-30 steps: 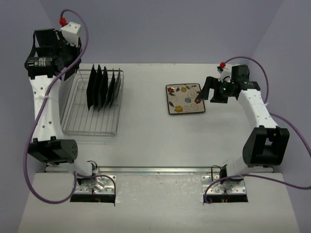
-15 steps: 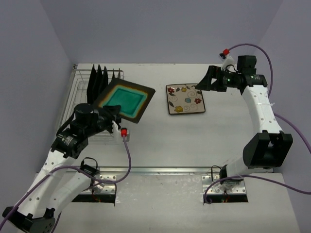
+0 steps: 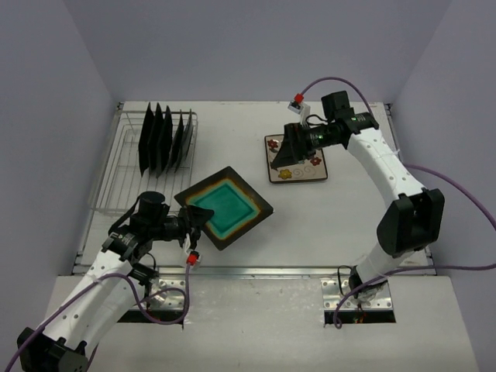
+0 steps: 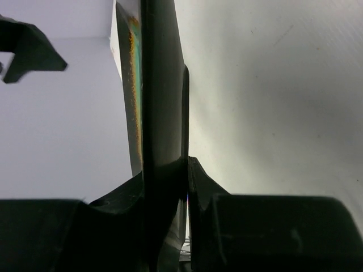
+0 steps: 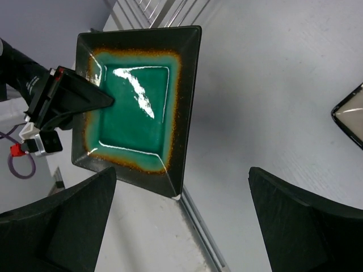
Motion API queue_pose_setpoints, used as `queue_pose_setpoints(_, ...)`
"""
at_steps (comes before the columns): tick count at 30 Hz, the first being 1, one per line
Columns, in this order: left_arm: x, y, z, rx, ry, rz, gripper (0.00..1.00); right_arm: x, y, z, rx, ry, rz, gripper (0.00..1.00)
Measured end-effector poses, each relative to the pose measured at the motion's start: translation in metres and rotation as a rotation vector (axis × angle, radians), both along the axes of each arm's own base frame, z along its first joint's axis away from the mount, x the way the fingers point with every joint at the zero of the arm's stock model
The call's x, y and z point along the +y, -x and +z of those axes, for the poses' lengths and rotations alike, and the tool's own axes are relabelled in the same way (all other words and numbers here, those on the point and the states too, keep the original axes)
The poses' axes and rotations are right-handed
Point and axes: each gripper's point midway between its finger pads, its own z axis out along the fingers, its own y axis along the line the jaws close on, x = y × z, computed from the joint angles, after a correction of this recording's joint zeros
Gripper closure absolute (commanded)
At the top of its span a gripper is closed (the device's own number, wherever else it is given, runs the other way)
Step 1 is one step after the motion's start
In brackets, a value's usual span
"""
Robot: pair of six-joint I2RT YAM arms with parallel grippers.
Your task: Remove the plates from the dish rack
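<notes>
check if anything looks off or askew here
Nothing spilled or broken. The only thing not settled is the green plate, pinched at one edge by the left gripper and turned cornerwise to the table. The dark plates stand upright in the dish rack.

1. Silver wire dish rack (image 3: 128, 186): rectangular, thin parallel bars, lying flat at the far-left of the counter (image 3: 333, 225).
2. Dark plates (image 3: 159, 139): several, standing upright on edge in a close row at the rack's far end.
3. Square teal-glazed plate (image 3: 223, 207): dark rim, orange-brown band, glossy. Out of the rack, face up and tilted over the near-left counter, clamped at one edge in the jaws of the left gripper (image 3: 194, 221).
4. Cream square floral plate (image 3: 306, 172): dark-edged, lying flat mid-counter, well apart from the rack.
</notes>
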Motion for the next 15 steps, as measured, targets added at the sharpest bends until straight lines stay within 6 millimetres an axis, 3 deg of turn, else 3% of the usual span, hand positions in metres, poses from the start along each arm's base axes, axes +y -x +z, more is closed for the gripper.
queue_pose_setpoints(10, -0.011, 0.002, 0.018, -0.07, 0.058, -0.064, 1.0, 0.051, 0.022, -0.055, 0.242, -0.01, 0.136, 0.01)
queue_pose_setpoints(15, -0.012, 0.003, 0.018, -0.064, 0.062, -0.072, 1.0, 0.074, 0.04, -0.061, 0.314, -0.033, 0.2, 0.02)
